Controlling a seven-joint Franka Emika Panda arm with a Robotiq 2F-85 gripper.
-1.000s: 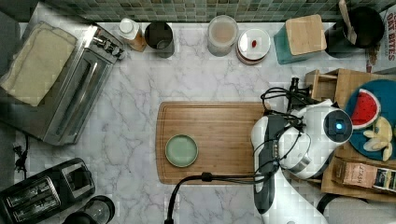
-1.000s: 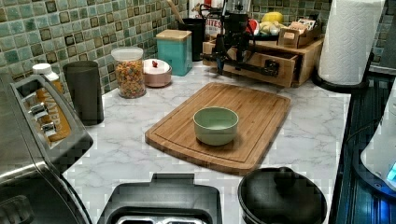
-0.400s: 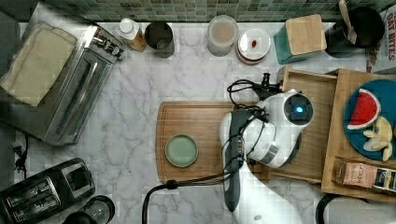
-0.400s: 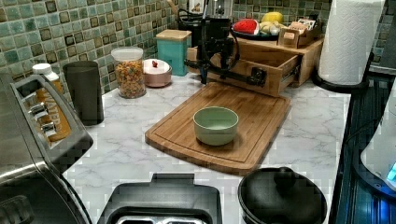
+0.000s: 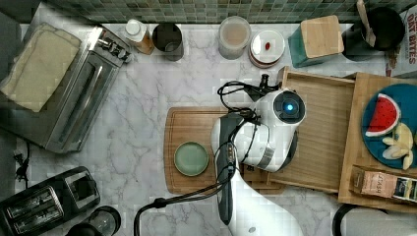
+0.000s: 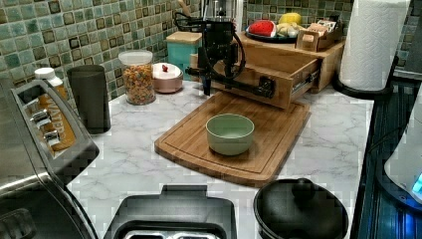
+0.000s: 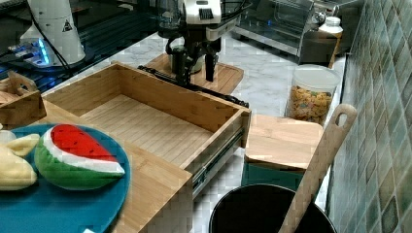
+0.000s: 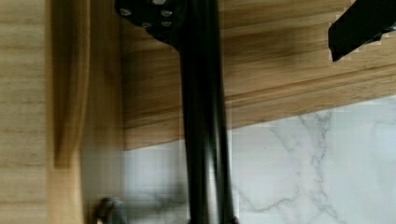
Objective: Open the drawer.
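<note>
- Gripper (image 7: 197, 65): you're seeing its fingers straddling the black bar handle (image 6: 234, 84), w/ gaps either side; apparently not clamping.
- Drawer (image 7: 145, 121): rigid wood on slide rails, likely gliding easily; you're best taking it at the bar.
- It's sitting pulled well out, its front overhanging the cutting board (image 6: 234, 144), directly under the gripper.

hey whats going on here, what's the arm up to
A robot arm is working on the wooden drawer under the shelf with the toy fruit plate. Its hand is down at the black bar handle on the drawer front, one finger on each side of it. The drawer is pulled well out, its plain tray showing, and its front overhangs the cutting board that carries a green bowl.
</note>
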